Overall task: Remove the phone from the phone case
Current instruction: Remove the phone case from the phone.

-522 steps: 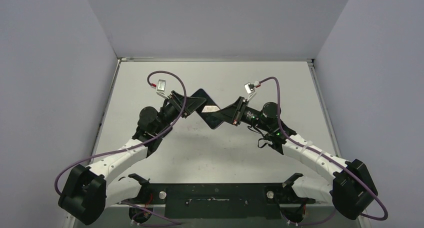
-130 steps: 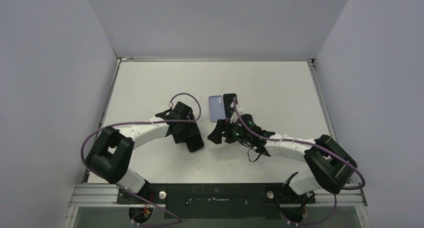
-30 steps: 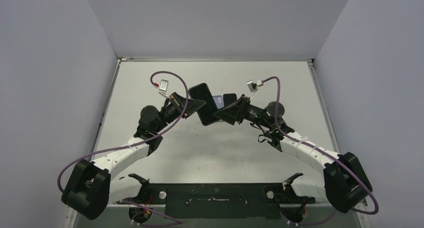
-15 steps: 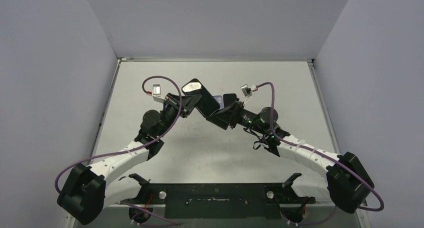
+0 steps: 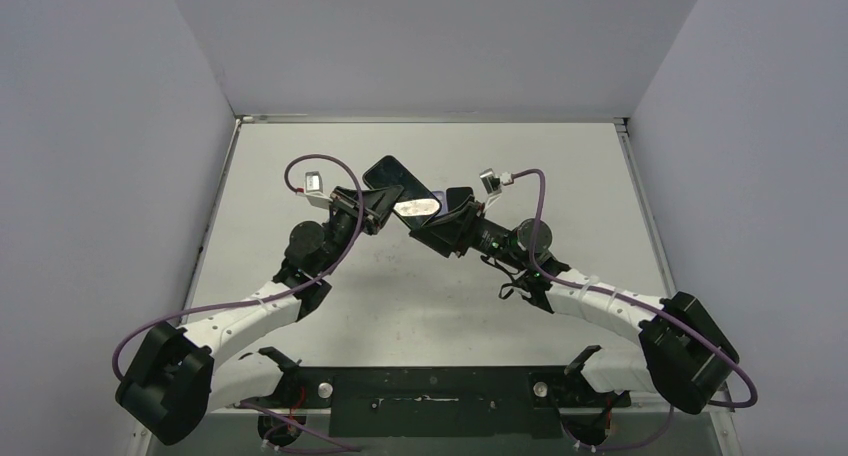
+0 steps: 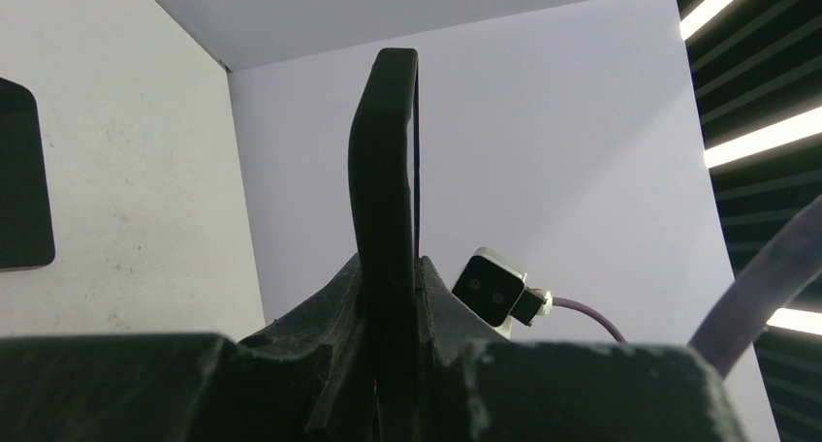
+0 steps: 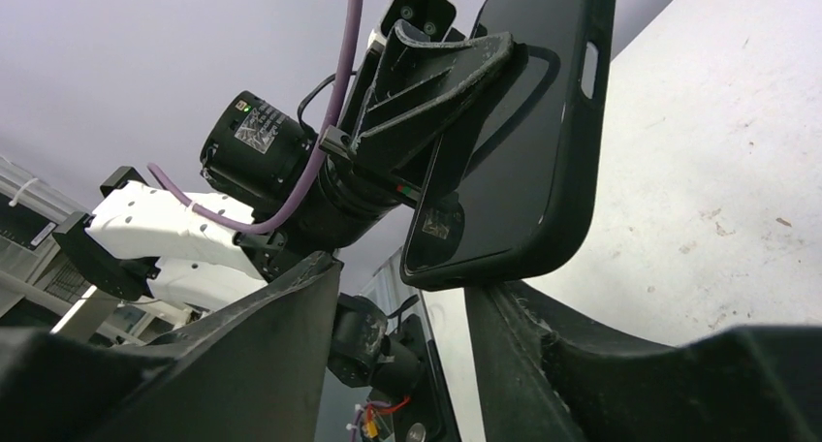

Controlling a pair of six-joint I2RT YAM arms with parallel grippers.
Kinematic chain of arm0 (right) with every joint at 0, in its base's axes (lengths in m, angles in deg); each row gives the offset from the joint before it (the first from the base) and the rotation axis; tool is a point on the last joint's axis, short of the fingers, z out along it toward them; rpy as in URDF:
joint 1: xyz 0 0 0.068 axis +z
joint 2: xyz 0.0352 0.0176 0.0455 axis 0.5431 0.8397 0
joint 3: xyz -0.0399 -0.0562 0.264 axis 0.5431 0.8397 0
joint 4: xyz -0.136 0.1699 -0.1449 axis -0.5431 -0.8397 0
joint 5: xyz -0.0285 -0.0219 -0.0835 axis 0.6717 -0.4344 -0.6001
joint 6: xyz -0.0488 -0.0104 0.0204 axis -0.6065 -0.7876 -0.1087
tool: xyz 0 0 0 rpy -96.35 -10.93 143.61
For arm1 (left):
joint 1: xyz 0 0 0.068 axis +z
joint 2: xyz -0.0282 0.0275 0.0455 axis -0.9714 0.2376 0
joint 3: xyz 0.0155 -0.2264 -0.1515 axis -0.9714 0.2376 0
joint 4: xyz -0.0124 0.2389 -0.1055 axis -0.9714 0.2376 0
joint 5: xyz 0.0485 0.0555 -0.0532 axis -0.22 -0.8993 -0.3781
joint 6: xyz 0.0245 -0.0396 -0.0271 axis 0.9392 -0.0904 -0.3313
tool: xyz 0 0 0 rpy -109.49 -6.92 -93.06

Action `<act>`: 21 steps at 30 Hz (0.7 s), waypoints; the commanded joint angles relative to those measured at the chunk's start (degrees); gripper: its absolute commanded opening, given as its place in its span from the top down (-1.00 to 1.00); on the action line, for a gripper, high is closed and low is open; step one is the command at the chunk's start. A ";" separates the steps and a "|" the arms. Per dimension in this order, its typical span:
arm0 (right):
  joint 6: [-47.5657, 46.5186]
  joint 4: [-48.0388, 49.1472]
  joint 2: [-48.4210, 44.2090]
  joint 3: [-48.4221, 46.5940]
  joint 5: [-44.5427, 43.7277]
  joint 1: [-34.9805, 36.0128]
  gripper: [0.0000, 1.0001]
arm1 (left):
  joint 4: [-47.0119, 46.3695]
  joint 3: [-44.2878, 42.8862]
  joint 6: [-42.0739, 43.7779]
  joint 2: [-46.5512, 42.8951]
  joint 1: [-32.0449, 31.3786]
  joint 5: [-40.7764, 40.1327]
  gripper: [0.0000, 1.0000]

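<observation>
- Phone (image 5: 404,190) in its case (image 7: 567,161) is up in the air over mid-table, tilted. Left gripper (image 6: 388,311) pinched tight on one long side, right gripper (image 7: 402,277) spread wide around the lower corner, contact unclear
- Handling?
- Light stiff slab I'd say, glossy face looks slick, glass won't like a drop. Case probably rubbery, so peel the lip at a corner, don't squeeze the faces
- Room?
- Bare scuffed table (image 5: 520,166) underneath, hard landing. Walls (image 5: 420,46) on three sides, well apart. Another dark slab (image 6: 19,171) lies flat behind, keep off it
</observation>
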 commanded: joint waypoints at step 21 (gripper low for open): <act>-25.91 -4.52 -0.28 -2.74 0.20 0.36 1.00 | 3.85 -5.85 -6.90 2.99 0.48 13.71 1.00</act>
